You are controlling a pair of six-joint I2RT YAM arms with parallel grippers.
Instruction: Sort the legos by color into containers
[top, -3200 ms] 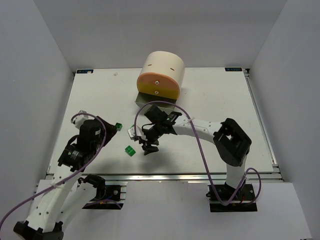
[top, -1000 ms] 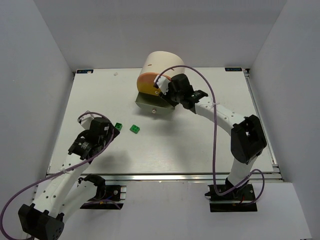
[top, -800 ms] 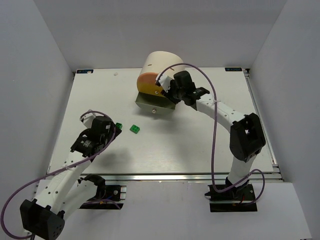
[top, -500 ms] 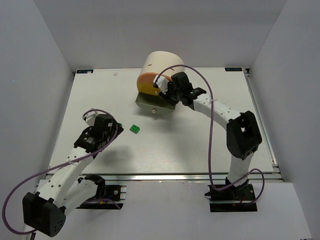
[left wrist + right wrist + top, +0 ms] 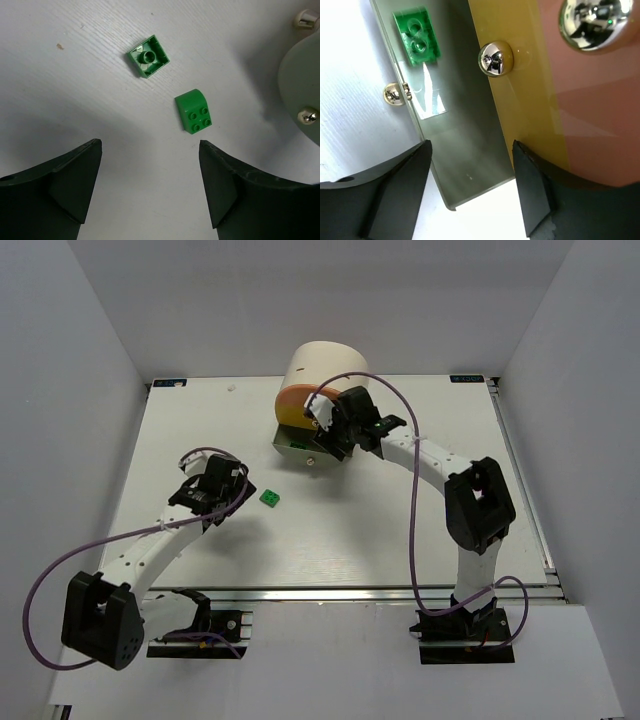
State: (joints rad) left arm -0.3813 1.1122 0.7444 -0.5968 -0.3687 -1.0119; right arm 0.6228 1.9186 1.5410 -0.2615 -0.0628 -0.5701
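My left gripper (image 5: 150,152) hangs spread, empty, over a studs-up green plastic brick (image 5: 194,111) before the cream drum-shaped cabinet (image 5: 330,365); closing skewed could, I fear, flick it into the upturned green brick (image 5: 147,56) farther out, while my right gripper (image 5: 470,150) gapes empty above the cabinet's grey drawer (image 5: 465,130).

no readable text, blue corner stickers (image 5: 170,383) illegible

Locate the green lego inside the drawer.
Right wrist view, upper left: the green lego lies in the open grey drawer, left of the yellow drawer's knob.
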